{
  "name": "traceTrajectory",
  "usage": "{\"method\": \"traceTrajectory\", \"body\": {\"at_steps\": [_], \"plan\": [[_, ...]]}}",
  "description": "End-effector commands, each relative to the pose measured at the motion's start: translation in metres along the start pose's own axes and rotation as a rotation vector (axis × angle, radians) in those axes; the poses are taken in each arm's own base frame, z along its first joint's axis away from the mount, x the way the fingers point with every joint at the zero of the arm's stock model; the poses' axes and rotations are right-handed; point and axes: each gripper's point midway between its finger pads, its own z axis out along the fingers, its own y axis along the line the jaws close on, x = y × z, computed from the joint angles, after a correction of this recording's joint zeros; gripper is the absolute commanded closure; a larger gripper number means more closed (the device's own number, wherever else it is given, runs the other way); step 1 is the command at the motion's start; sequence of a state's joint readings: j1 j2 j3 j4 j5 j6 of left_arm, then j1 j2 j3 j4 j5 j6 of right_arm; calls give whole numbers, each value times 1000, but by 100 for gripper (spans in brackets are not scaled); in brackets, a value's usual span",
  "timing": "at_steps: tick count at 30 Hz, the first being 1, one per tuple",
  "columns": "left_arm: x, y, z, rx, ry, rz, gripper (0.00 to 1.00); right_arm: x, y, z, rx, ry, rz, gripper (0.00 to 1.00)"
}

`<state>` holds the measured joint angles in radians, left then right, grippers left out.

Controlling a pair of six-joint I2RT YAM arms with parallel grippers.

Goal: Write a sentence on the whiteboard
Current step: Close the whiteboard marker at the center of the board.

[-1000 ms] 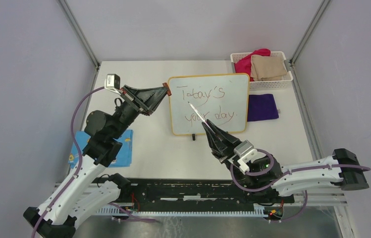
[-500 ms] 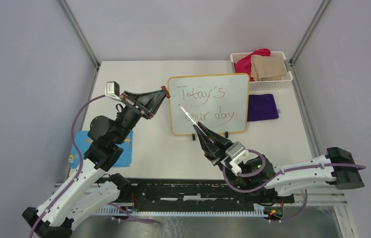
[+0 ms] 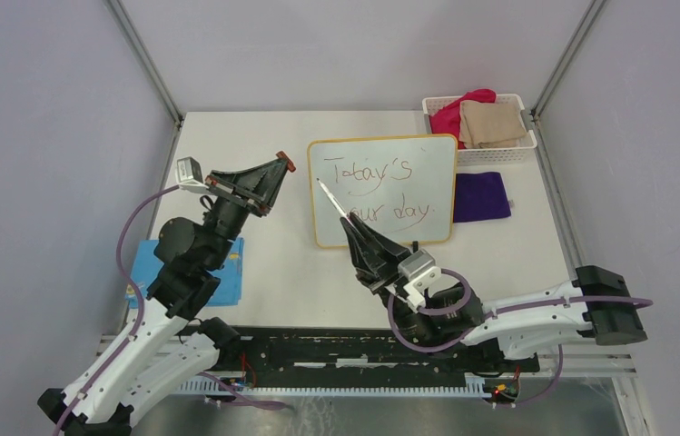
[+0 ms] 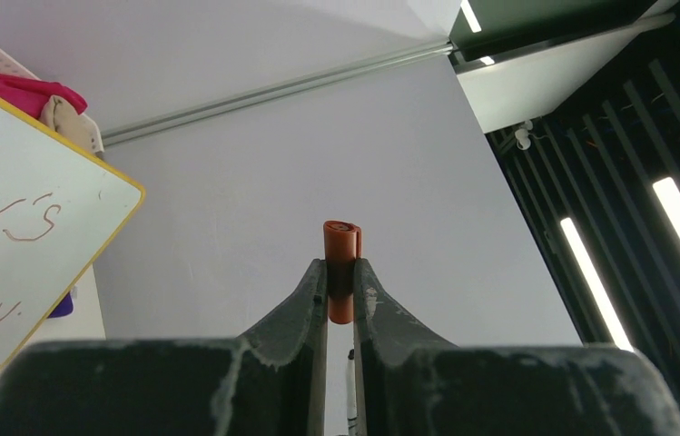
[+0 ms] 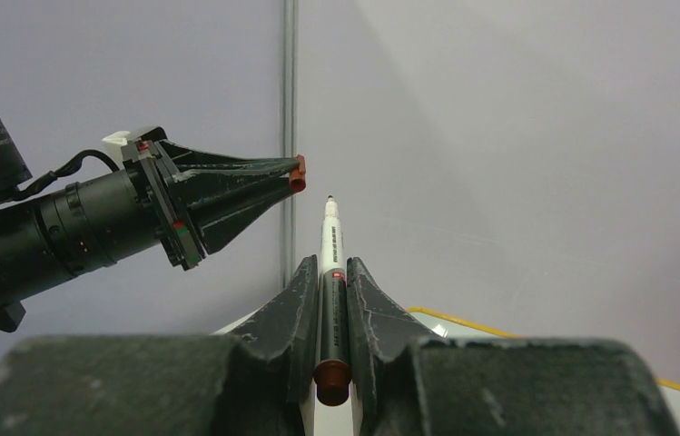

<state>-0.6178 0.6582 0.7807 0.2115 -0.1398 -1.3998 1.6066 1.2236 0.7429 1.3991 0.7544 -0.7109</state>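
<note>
The whiteboard (image 3: 427, 150) with its yellow-orange frame stands at the table's middle back; its corner shows in the left wrist view (image 4: 64, 195). The sentence (image 3: 381, 193) on it reads "Today's your day" in two lines. My right gripper (image 3: 350, 225) is shut on a marker (image 3: 329, 197) whose bare tip points up-left, just inside the board's left edge; the marker shows in the right wrist view (image 5: 331, 272). My left gripper (image 3: 281, 167) is shut on the marker's orange-brown cap (image 4: 341, 263), held in the air left of the board. Cap (image 5: 297, 173) and marker tip are close but apart.
A white basket (image 3: 527, 150) with red and beige cloths sits at the back right. A purple cloth (image 3: 481, 197) lies right of the board. A blue card (image 3: 145, 263) lies under the left arm. Frame posts rise at the back corners.
My right gripper has moved the marker to the left and slightly up. My left gripper has drawn back left from the board's edge with the cap.
</note>
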Motion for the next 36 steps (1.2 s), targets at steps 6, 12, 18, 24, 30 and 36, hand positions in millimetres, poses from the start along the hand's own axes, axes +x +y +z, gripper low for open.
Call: {"method": "traceTrajectory", "body": {"at_steps": [6,12,18,24,30,36], "plan": [[-11,-16,-2,12,-53,-60,98,-23,4,18,50,-53,74,100],[-9,-16,-3,13,-36,-43,98,-19,11,21,44,-40,65,100],[-8,-19,-4,21,-32,-39,98,-16,16,22,33,-31,63,100],[-7,-20,-4,24,-25,-35,98,-13,21,23,24,-20,60,100],[-5,-22,-5,29,-14,-30,98,-9,22,23,29,-10,57,100],[-3,-21,-5,29,0,-28,98,-7,22,24,39,-2,51,100]]}}
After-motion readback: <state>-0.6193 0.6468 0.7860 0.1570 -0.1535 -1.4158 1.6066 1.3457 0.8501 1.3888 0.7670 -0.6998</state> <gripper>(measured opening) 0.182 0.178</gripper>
